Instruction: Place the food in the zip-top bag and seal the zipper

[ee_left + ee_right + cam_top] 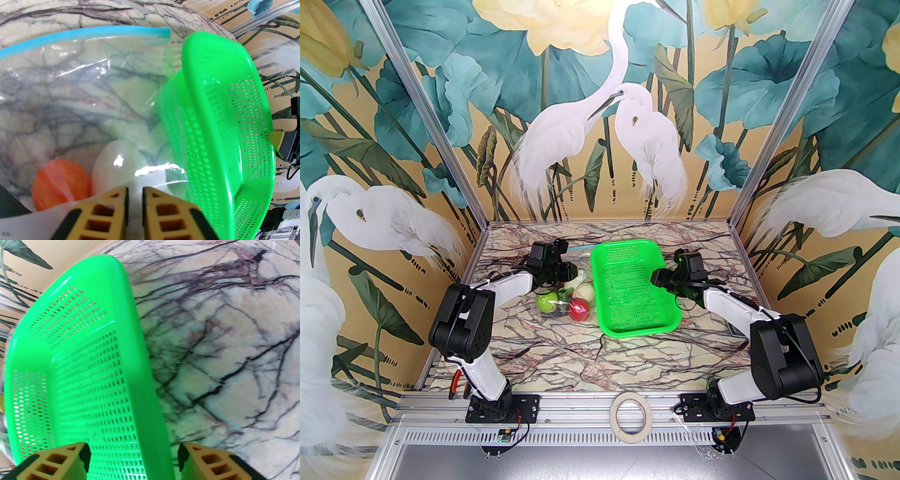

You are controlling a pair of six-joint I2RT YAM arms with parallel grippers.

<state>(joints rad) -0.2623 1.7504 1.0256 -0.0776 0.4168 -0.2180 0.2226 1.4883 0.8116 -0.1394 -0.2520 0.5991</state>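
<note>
Since the green basket (222,117) lies bare and the food (579,308) sits inside the zip-top bag (70,82), I judge loading done and the sealing step to be in hand. The bag lies flat on the tabletop (234,357), just beside the basket's left wall. Its zipper (82,35) runs along the far edge and the food is bunched at the near end. An orange (59,180) and a white gourd (114,161) lie under the film directly ahead of my left hand (135,191).

Hand state. My left hand is nearly closed, with a narrow slit between the fingers; I cannot tell whether it pinches the bag's film. My right hand (133,449) is wide open and holds nothing. Its jaws straddle the basket's right rim, one inside and one outside.

Procedure, as I judge it:
1. Hold the food away from the mouth. The pieces are round and will likely roll, and any piece near the blue strip would block closure.
2. Pin the bag near one end of the zipper with one hand, so the light film does not slide or lift.
3. Run the other hand along the strip from end to end, pressing evenly. I cannot make out a slider tab, nor whether the strip is already shut.
4. Lift the right hand off the basket first, because a bumped basket would push the bag.
</note>
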